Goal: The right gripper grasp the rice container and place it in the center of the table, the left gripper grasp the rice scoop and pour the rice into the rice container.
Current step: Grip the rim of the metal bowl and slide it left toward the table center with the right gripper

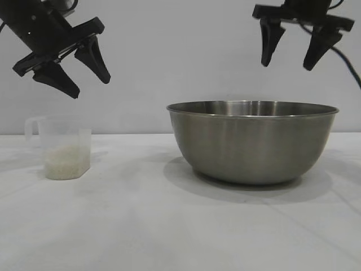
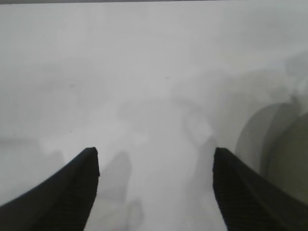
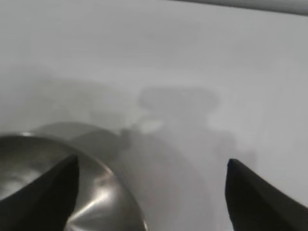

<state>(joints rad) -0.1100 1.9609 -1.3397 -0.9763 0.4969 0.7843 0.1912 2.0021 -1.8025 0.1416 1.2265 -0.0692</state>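
The steel rice container [image 1: 252, 141] stands on the white table [image 1: 169, 226], right of centre. My right gripper [image 1: 287, 62] hangs open and empty above its right rim; part of the bowl shows in the right wrist view [image 3: 96, 197], under one of the fingers [image 3: 48, 197]. The clear rice scoop [image 1: 63, 147] stands at the left with its handle to the left and rice [image 1: 66, 162] in its bottom. My left gripper [image 1: 90, 87] hangs open and empty above the scoop, tilted. In the left wrist view my left gripper [image 2: 155, 155] sees bare table and the bowl's edge [image 2: 288, 159].
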